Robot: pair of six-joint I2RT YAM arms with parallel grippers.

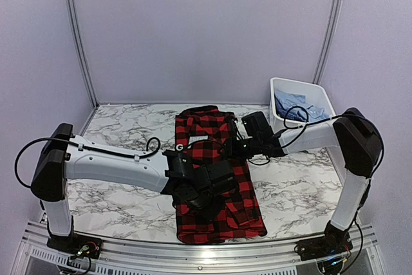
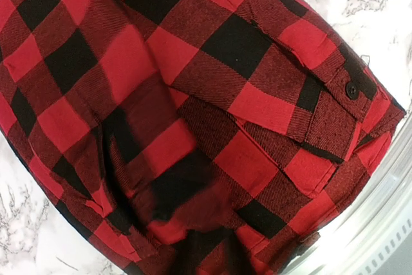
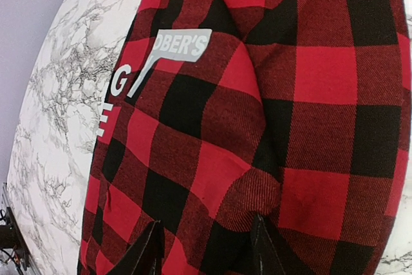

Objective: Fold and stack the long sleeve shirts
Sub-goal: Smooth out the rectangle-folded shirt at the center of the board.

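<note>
A red-and-black check long sleeve shirt (image 1: 239, 214) lies lengthwise down the middle of the marble table. My left gripper (image 1: 196, 191) hovers low over its middle. In the left wrist view the shirt (image 2: 212, 82) fills the frame and the dark fingertips show at the bottom edge, by a blurred fold. My right gripper (image 1: 233, 147) is at the shirt's right edge, further back. Its fingers stand apart with the tips on the shirt (image 3: 309, 94), and a raised fold ends at the right fingertip (image 3: 259, 236). Light blue shirts (image 1: 293, 104) lie in the tub.
A white plastic tub (image 1: 325, 94) stands at the back right of the table. A metal rail (image 1: 193, 252) runs along the near edge, close to the shirt's lower hem. Bare marble (image 1: 116, 127) shows on both sides of the shirt. White printed letters (image 3: 183, 46) mark the cloth.
</note>
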